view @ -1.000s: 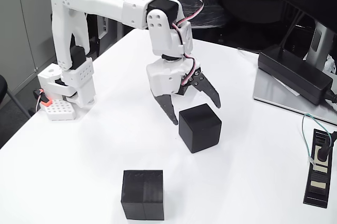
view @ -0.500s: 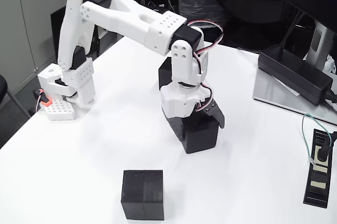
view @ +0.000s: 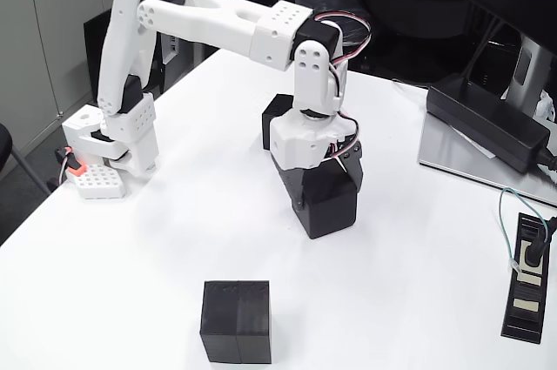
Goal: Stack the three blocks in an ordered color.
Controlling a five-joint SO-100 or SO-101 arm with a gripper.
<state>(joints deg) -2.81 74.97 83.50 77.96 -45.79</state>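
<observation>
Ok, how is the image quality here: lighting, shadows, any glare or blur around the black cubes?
In the fixed view the light is even and soft, with faint shadows under the arm and the front cube. The white table is bright but not blown out. The gripper and the cube it grips look sharp, though black on black hides their edges.

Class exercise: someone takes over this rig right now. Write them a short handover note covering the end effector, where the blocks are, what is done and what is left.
End effector: down over the middle block, fingers on either side of it; they grip it.
Blocks: the middle block looks to sit on the table. The near block stands alone at the front edge. The far block is partly hidden behind the arm.
Done: nothing stacked.
Left: lift the middle block, place it on another, then add the third.
</observation>
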